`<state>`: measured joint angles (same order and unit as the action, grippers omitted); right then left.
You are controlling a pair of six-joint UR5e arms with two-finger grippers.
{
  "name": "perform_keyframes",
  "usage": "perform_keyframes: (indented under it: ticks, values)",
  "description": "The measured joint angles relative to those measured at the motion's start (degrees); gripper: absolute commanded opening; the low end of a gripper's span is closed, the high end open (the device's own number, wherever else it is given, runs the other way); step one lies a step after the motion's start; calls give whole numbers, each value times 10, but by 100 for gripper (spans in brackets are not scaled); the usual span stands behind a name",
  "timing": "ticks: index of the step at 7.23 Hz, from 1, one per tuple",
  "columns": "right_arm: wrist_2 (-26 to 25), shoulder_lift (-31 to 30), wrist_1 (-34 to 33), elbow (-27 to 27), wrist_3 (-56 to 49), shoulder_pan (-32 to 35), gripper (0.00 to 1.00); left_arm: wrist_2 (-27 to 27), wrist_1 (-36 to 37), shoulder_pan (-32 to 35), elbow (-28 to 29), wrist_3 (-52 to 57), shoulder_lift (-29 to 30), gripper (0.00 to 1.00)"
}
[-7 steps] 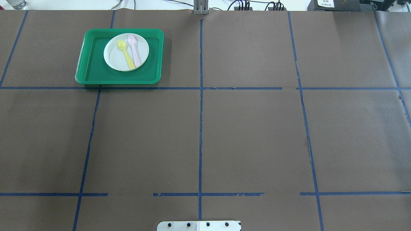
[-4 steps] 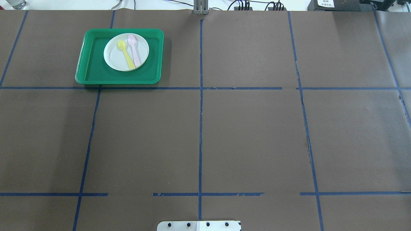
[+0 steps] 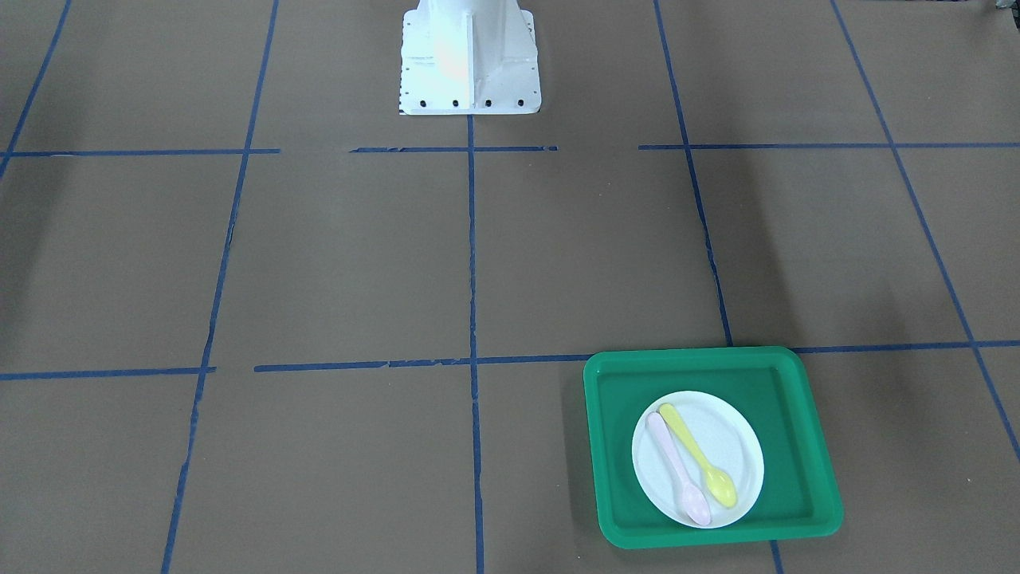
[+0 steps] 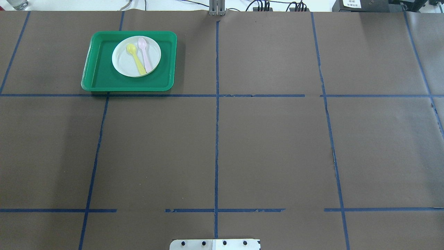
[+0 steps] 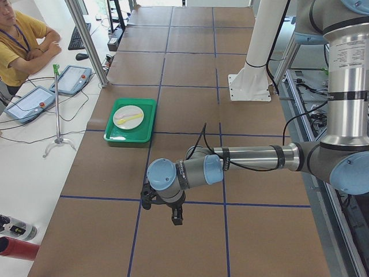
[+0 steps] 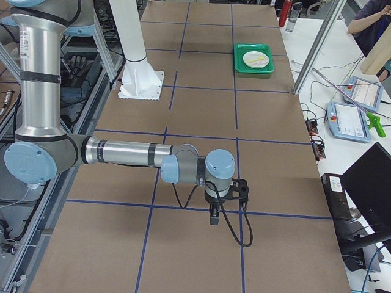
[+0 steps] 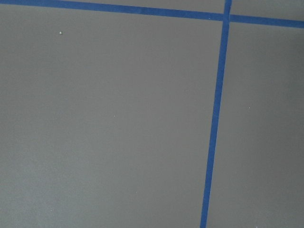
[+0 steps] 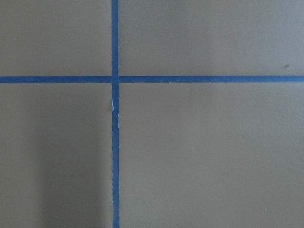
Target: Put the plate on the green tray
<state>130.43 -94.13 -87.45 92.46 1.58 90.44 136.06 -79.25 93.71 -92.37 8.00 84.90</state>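
Observation:
The white plate (image 4: 123, 64) lies inside the green tray (image 4: 102, 76) at the far left of the table, with a yellow spoon (image 4: 136, 60) and a pink spoon (image 4: 145, 55) on it. It also shows in the front-facing view, plate (image 3: 737, 438) on tray (image 3: 617, 446). My left gripper (image 5: 177, 218) hangs over bare table, well away from the tray (image 5: 124, 137), seen only in the left side view. My right gripper (image 6: 214, 218) hangs far from the tray (image 6: 241, 61), seen only in the right side view. I cannot tell whether either is open. Both wrist views show only table.
The table is covered in brown paper with blue tape grid lines (image 4: 216, 139). A white post stands at the near edge. Operators sit beside the far table edge with control pendants (image 5: 72, 78).

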Motion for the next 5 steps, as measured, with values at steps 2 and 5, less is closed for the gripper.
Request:
perform_keyframes:
  ticks: [2,5]
  values:
    - [0,0,0,0,0,0,100,0,0,2,2,0,0,100]
    - [0,0,0,0,0,0,100,-1,-2,2,4,1,0,100]
